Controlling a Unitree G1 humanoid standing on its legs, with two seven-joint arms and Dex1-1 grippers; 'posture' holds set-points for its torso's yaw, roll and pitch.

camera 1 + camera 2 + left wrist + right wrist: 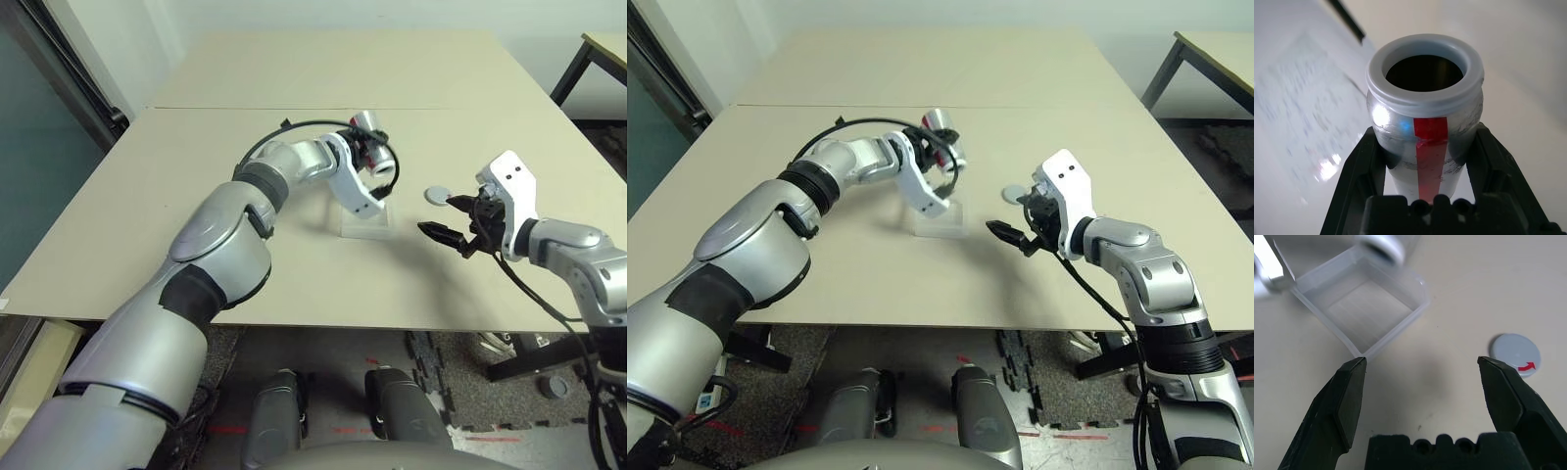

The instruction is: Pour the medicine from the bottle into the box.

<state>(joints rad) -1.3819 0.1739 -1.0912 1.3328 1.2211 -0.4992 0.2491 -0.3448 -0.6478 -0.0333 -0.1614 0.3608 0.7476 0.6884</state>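
Left eye view: two silver robot arms reach over a pale beige table (245, 284). The left gripper (1427, 139) has its black fingers closed around the sides of a small silver-grey bottle (366, 125) with a red stripe, grasping it off the tabletop. The bottle is tilted, its open mouth angled downward; seen from the left wrist, the mouth is a thick pale ring around a dark opening.

Beneath the raised bottle, a shallow, clear plastic box (1369, 308) sits flat on the table, squarish with rounded corners. In the right wrist view, the bottle's mouth overlaps the box's rim.

The right gripper (1422, 360) hovers over the table on the robot's right side of the box, its two black fingers spread wide with nothing between them. A round grey cap (1515, 354), marked with a red curved arrow, lies flat on the table near this gripper, apart from the box.
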